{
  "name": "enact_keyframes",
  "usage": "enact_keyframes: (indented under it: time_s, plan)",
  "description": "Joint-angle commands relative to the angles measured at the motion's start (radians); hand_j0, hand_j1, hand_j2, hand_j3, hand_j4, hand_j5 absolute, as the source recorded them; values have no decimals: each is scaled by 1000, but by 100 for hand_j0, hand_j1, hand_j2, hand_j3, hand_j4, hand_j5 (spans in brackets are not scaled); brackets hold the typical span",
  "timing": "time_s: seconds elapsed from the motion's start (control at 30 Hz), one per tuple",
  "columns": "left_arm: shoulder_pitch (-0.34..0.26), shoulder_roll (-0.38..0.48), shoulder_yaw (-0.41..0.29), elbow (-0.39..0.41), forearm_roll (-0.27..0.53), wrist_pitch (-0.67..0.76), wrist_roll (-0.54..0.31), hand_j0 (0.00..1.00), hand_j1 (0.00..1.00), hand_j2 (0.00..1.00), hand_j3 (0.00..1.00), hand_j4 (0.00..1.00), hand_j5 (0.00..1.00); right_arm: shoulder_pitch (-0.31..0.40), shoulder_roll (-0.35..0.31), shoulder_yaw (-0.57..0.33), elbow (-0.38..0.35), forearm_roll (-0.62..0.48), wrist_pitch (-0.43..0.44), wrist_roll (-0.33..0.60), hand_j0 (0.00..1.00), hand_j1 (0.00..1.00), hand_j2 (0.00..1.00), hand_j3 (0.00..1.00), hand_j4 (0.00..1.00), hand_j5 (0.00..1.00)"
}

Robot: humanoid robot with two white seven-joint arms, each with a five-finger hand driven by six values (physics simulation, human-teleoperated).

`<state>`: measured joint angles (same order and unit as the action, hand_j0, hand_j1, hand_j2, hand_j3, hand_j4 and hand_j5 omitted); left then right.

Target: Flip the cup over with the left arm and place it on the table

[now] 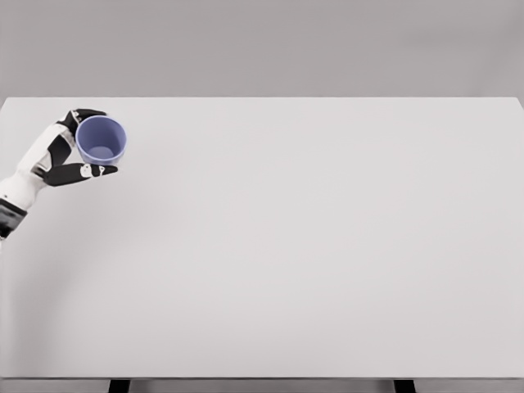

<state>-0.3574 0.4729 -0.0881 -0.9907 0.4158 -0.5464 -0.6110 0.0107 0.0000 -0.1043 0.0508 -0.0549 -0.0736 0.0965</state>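
Fingers (82, 171) of the left hand (65, 151) are wrapping the lavender cup (101, 139), mouth facing the camera, near the white table's (311, 246) far-left corner; a loosening grip risks dropping it sideways and rolling off.

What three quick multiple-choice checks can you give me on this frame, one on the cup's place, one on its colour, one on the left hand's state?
1. Where is the cup?
A. far left of the table
B. table centre
C. near right corner

2. What colour is the cup?
A. red
B. blue-violet
C. green

3. What is the left hand doing?
A. resting flat, fingers spread
B. out of view
C. grasping the cup

Answers:
1 A: the cup shows at the far left of the white table.
2 B: its wall and inside look blue-violet.
3 C: dark fingers curl around the cup, whose open mouth faces the camera.
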Motion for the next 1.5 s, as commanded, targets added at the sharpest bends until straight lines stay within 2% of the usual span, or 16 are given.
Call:
enact_keyframes:
  time_s: [0.0, 0.13, 0.2, 0.33, 0.5, 0.57, 0.63, 0.73, 1.03, 1.1, 1.13, 1.17, 1.27, 1.47]
  plan:
    - [0, -20, 2, 58, 61, -10, 0, 51, 51, 51, 51, 51, 51, 0, 0, 0, 0, 0, 0, 0, 100, 100, 100, 100, 100, 100]
    - [0, -45, -1, 69, 130, -10, 0, 51, 51, 51, 51, 51, 51, 0, 0, 0, 0, 0, 0, 0, 100, 100, 100, 100, 100, 100]
    - [0, -79, 4, 121, 152, -10, 0, 51, 51, 51, 51, 51, 51, 0, 0, 0, 0, 0, 0, 0, 100, 100, 100, 100, 100, 100]
    - [5, -120, 2, 125, 192, -9, 0, 51, 51, 51, 51, 51, 51, 0, 0, 0, 0, 0, 0, 0, 100, 100, 100, 100, 100, 100]
    - [6, -122, 2, 127, 202, 5, 0, 52, 52, 52, 52, 52, 52, 0, 0, 0, 0, 0, 0, 0, 100, 100, 100, 100, 100, 100]
    - [6, -122, 2, 125, 241, 23, 0, 52, 52, 52, 52, 52, 52, 0, 0, 0, 0, 1, 0, 0, 100, 100, 100, 100, 100, 100]
    - [3, -122, 7, 125, 242, 62, 0, 52, 52, 52, 52, 52, 52, 0, 0, 0, 0, 0, 0, 0, 100, 100, 100, 100, 100, 100]
    - [3, -122, 24, 125, 235, 192, 0, 52, 52, 52, 52, 52, 52, 0, 0, 0, 0, 1, 0, 0, 100, 100, 100, 100, 100, 100]
    - [3, -120, 22, 119, 227, 217, 0, 52, 52, 52, 52, 52, 52, 0, 0, 0, 0, 0, 0, 0, 100, 100, 100, 100, 100, 100]
    - [3, -120, 22, 119, 224, 217, 0, 58, 58, 58, 58, 58, 58, 0, 0, 0, 0, 0, 0, 0, 100, 100, 100, 100, 100, 100]
    - [3, -119, 22, 119, 222, 215, 0, 70, 70, 70, 70, 70, 70, 0, 0, 0, 0, 0, 0, 0, 100, 100, 100, 100, 100, 100]
    - [3, -119, 21, 118, 222, 212, 0, 78, 78, 78, 78, 78, 78, 0, 0, 0, 0, 0, 0, 0, 100, 100, 100, 100, 100, 100]
    - [3, -115, 19, 115, 221, 209, 0, 87, 87, 87, 87, 87, 87, 0, 0, 0, 0, 0, 0, 0, 100, 100, 100, 100, 100, 100]
    - [5, -115, 21, 112, 222, 203, 0, 95, 95, 95, 95, 95, 95, 0, 0, 0, 0, 1, 0, 0, 100, 100, 100, 100, 100, 100]
